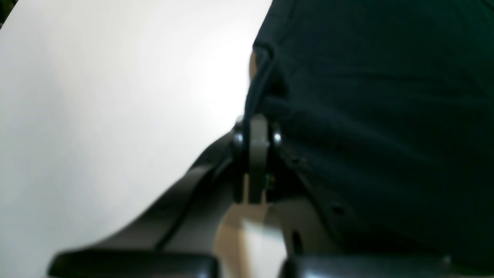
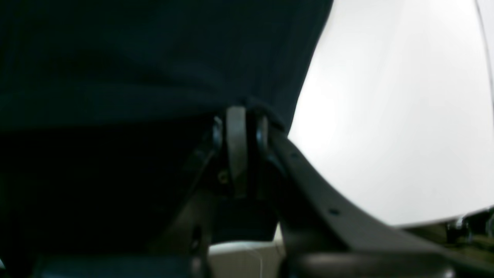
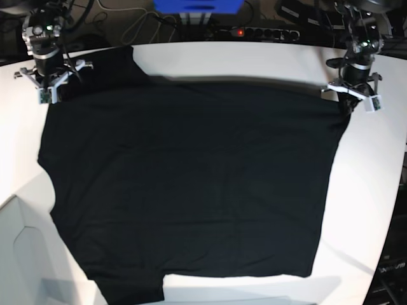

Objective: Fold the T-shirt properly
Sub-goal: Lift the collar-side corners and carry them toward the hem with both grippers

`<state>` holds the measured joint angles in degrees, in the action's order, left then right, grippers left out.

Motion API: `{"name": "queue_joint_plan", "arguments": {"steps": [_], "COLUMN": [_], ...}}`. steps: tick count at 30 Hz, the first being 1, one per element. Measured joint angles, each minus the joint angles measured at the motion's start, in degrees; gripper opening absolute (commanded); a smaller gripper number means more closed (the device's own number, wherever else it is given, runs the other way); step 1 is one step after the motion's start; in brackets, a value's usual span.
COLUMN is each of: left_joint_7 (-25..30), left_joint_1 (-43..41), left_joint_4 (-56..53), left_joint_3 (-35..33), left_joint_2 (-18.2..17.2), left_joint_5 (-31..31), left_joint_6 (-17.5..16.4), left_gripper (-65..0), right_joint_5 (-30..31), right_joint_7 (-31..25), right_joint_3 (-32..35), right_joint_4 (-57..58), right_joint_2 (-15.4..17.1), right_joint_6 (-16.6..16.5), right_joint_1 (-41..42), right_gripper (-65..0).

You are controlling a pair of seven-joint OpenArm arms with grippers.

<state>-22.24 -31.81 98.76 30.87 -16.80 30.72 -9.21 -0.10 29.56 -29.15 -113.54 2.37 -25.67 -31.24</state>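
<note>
While over far table (image 3: 254, 60) edge, both arms upright, L end effector (image 3: 348, 101) & R end effector (image 3: 52, 95) each clamped on T-shirt (image 3: 191, 184) corners.

I work in what looks like a robotics lab: a plain white desk (image 3: 254, 60) with my two arms mounted at its far corners, a lit power strip (image 3: 257, 32), a blue box (image 3: 197, 6) and tangled cables (image 3: 137, 25) crowding the dark space behind.

T-shirt (image 3: 191, 184) plain black; table (image 3: 254, 60) white; box (image 3: 197, 6) blue
</note>
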Motion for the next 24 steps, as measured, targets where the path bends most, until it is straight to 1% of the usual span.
{"name": "queue_joint_plan", "arguments": {"steps": [5, 7, 9, 10, 12, 13, 15, 17, 20, 24], "left_joint_7": [-0.1, -0.1, -0.2, -0.3, -0.2, -0.2, -0.1, -0.3, -0.3, 0.0], "left_joint_1": [4.4, 6.4, 8.6, 9.9, 12.5, 14.2, 17.5, 21.4, 26.9, 32.9], "left_joint_4": [-0.2, -0.4, -1.4, -1.9, -2.5, -3.6, -6.6, -10.5, -15.7, -21.4], "left_joint_3": [0.0, -0.2, -0.4, -0.4, -0.4, -0.5, -0.6, -1.4, -4.0, -6.0], "left_joint_2": [0.1, 0.1, 0.2, 0.3, 0.3, 0.2, 0.2, 0.2, -0.3, -0.3], "left_joint_5": [-0.1, -0.2, -0.2, -0.2, -0.1, -0.1, -0.2, -0.4, -0.2, -0.4], "left_joint_6": [0.0, 0.0, 0.0, 0.1, 0.0, -0.1, -0.2, 0.5, -0.2, 0.4], "left_gripper": [-64.9, -64.9, -64.9, -64.9, -64.9, -64.9, -64.9, -64.9, -64.9, -64.9], "right_joint_5": [0.0, 0.2, -0.3, -0.6, 0.0, 0.0, 0.3, 0.2, -0.1, -0.2], "right_joint_7": [0.5, 0.6, 3.7, 5.5, 6.6, 7.3, 7.9, 7.9, 8.3, 8.3], "right_joint_3": [0.1, 0.7, 1.8, 2.7, 4.9, 6.1, 7.5, 9.0, 10.4, 10.6], "right_joint_4": [0.0, 0.0, 0.1, 0.3, 1.0, 2.0, 4.7, 8.7, 15.4, 22.8], "right_joint_2": [0.2, 1.1, 1.7, 2.4, 4.6, 5.7, 6.7, 7.6, 8.6, 9.3], "right_joint_6": [0.0, 0.0, 0.0, 0.0, 0.0, -0.1, -0.2, -0.4, -0.5, -0.5], "right_joint_1": [5.3, 7.8, 10.8, 12.3, 15.5, 17.7, 21.4, 25.1, 30.7, 38.0], "right_gripper": [-65.0, -65.0, -65.0, -65.0, -65.0, -65.0, -65.0, -65.0, -65.0, -65.0]}}
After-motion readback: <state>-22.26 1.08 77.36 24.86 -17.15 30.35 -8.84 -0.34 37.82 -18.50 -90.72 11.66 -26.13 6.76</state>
